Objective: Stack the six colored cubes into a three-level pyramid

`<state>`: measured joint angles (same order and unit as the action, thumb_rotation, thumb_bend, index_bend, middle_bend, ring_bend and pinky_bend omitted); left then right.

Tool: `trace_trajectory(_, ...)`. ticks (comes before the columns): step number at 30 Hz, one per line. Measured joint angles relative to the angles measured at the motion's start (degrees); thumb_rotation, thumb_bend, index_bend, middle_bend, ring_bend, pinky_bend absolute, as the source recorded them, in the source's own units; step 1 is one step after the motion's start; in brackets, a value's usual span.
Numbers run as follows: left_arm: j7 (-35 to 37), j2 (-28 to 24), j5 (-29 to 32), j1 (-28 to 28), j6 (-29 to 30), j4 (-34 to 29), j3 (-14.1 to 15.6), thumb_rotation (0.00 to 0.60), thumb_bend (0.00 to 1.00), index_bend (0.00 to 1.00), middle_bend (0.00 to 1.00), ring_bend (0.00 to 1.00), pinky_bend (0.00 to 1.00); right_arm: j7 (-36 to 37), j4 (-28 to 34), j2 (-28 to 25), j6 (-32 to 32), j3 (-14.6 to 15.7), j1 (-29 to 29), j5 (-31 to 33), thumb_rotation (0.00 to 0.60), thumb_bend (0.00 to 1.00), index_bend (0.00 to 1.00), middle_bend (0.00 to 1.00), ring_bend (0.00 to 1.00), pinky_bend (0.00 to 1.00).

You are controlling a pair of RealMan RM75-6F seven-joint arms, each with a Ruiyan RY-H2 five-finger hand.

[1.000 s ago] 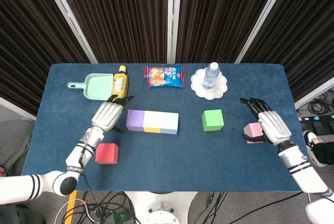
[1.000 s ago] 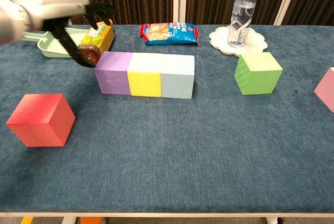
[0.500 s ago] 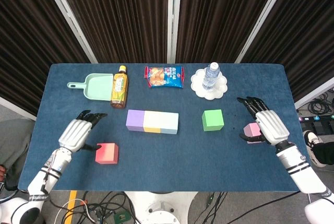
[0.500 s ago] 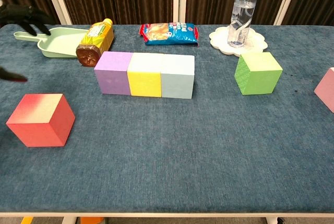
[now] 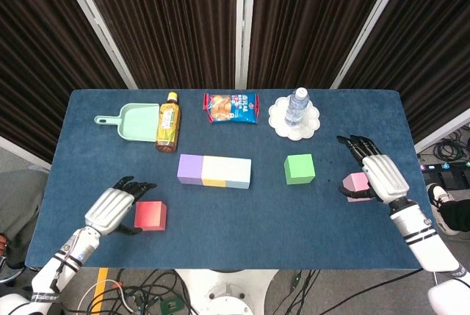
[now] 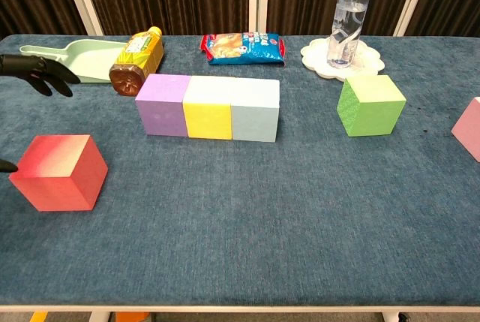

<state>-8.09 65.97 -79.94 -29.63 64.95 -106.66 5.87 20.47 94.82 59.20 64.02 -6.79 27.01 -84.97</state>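
Head view showing right hand (image 5: 373,174) cupping over pink cube (image 5: 357,183), grasp unclear; left hand (image 5: 114,205) hovering open beside red cube (image 5: 150,215); chest view catching only left fingertips (image 6: 45,74).

Dark pleated curtains (image 5: 176,14) behind a blue-clothed table (image 5: 235,219); cables below.

The left hand (image 5: 114,210) drew back from the purple cube (image 5: 191,169). It came over beside the red cube (image 5: 150,215), fingers spread.
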Motion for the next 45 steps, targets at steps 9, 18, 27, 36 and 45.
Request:
trace_trajectory(9, -5.0, 5.7, 5.3, 0.2, -3.2, 3.2, -1.5, 0.600, 0.07, 0.14, 0.18, 0.18, 0.10, -0.1, -0.3, 0.5, -0.8, 0.0, 0.5, 0.3, 0.600, 0.10, 0.00, 0.11, 0.00, 0.00)
trace_trajectory(18, -7.4, 10.5, 7.1, 1.0, -3.2, 6.6, -2.9, 0.600, 0.10, 0.34, 0.42, 0.34, 0.12, 0.0, -0.4, 0.6, -0.8, 0.0, 0.4, 0.6, 0.600, 0.10, 0.00, 0.11, 0.00, 0.00)
trace_trajectory(27, -3.9, 9.8, 3.8, 1.5, -1.9, 7.3, -4.1, 0.600, 0.11, 0.44, 0.51, 0.41, 0.19, 0.1, 0.0, 0.2, -0.2, -0.1, 0.1, 0.3, 0.600, 0.10, 0.00, 0.11, 0.00, 0.00)
trace_trajectory(36, 3.1, -1.2, 0.0, -1.6, -1.9, 3.0, -9.9, 0.600, 0.11, 0.42, 0.50, 0.41, 0.19, -0.1, 0.5, -0.1, 0.5, -0.1, -0.2, 0.3, 0.600, 0.10, 0.00, 0.11, 0.00, 0.00)
trace_trajectory(45, 5.4, -4.8, 1.8, -11.6, -14.2, 2.5, -15.5, 0.600, 0.11, 0.40, 0.48, 0.41, 0.18, -0.4, 1.0, -0.1, 1.0, -0.4, -0.5, 0.5, 0.600, 0.10, 0.00, 0.11, 0.00, 0.00)
